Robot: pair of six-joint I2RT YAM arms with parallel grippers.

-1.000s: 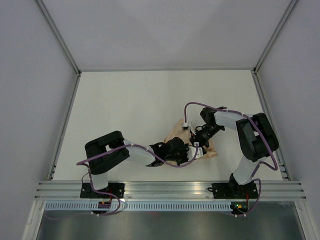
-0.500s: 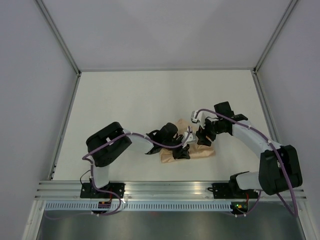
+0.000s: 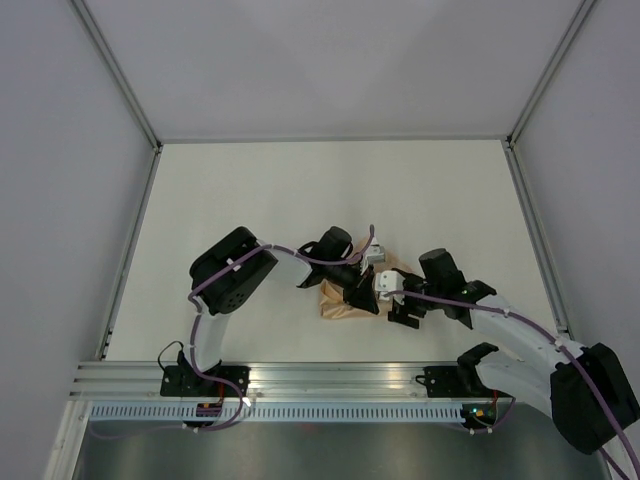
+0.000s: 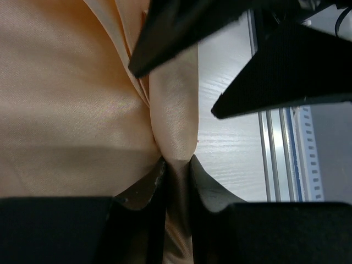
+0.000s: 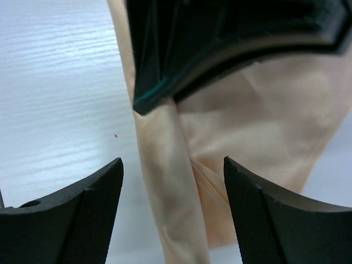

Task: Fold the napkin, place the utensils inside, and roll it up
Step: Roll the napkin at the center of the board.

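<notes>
1. Napkin (image 3: pixel 337 304): a peach-orange cloth, spread mostly smooth on the surface (image 3: pixel 250 200), with its near edge folded over. It lies in the near half, about midway between the left and right edges and a little short of the near edge.
2. Left gripper (image 4: pixel 176 165): I read it as closed on a raised fold of the napkin. The cloth is pinched thin between its two fingers, and a glossy ridge runs away from them.
3. Right gripper (image 5: pixel 173 168): the jaws are spread wide, one finger on each side of that same ridge. It holds nothing. I cannot tell whether either finger brushes the cloth.
4. Placement of the two: they meet nearly tip to tip over the right part of the napkin. The left gripper's black body fills the top of my right wrist view.
5. Aluminium rail (image 4: pixel 286 154): it runs along the near edge, and a strip of bare surface lies between it and the napkin.
</notes>
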